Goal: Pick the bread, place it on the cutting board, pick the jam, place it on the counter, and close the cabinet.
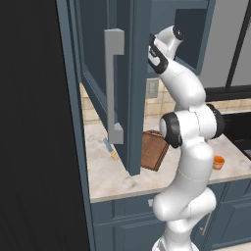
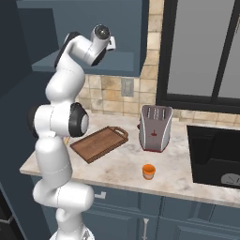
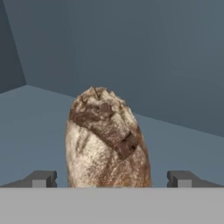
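Hand view, centre frame: the bread, a crusty brown loaf end, is seen standing on the blue-grey shelf floor of the cabinet, framed between the two dark fingertips at the lower left and lower right. The gripper is held wide apart, with clear space on either side of the loaf, and nothing is clasped.

From the left base view, the white arm is shown reaching up into the open cabinet at the upper centre, past its door and long grey handle. In the right base view, the cutting board is seen lying bare at centre left on the counter, the toaster just to its right, and a small orange cup on the stone at lower centre, near the front edge.

The bread step is judged to be in hand, with the grasp not yet made. Risks are noted: the loaf is rounded and stands on end, so it could be tipped or pushed deeper into the shelf if the fingers are advanced off-centre; a shallow pinch on the uneven crust could let it slip during the descent; and the open door could be clipped as the arm is withdrawn.
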### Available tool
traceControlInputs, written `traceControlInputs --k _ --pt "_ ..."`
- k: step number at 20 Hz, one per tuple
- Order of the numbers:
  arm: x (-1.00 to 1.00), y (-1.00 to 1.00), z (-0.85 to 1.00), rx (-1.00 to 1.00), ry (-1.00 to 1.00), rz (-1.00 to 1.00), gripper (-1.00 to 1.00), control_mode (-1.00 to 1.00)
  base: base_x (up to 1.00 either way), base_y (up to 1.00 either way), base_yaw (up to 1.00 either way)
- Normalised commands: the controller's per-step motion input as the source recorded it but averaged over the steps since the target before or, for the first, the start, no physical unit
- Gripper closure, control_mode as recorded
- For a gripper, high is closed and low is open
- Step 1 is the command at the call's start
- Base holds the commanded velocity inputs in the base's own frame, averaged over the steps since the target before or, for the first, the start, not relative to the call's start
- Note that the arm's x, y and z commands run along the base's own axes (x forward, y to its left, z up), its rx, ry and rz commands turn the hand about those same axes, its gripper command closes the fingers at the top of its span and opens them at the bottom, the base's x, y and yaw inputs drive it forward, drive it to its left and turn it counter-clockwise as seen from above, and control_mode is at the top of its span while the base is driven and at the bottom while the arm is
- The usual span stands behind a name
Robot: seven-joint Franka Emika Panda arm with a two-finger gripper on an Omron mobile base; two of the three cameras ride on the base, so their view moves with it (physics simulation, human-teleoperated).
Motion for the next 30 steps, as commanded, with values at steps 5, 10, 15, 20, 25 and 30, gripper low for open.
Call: traceControlInputs --k 5,10,15,20,25,30 --pt "0.14 0.02 0.00 0.00 0.00 0.03 -1.00 -1.00 0.00 0.00 0.00" --pt "0.10 0.08 -0.02 0.00 0.00 0.02 -1.00 -1.00 0.00 0.00 0.00" --pt "0.08 0.18 -0.08 0.00 0.00 0.01 1.00 -1.00 0.00 0.00 0.00" --pt "0.01 0.20 -0.03 0.00 0.00 0.01 1.00 -1.00 0.00 0.00 0.00" --pt "-0.13 0.01 0.00 0.00 0.00 0.00 1.00 -1.00 0.00 0.00 0.00" --pt "-0.62 0.00 0.00 0.00 0.00 0.00 1.00 -1.00 0.00 0.00 0.00"
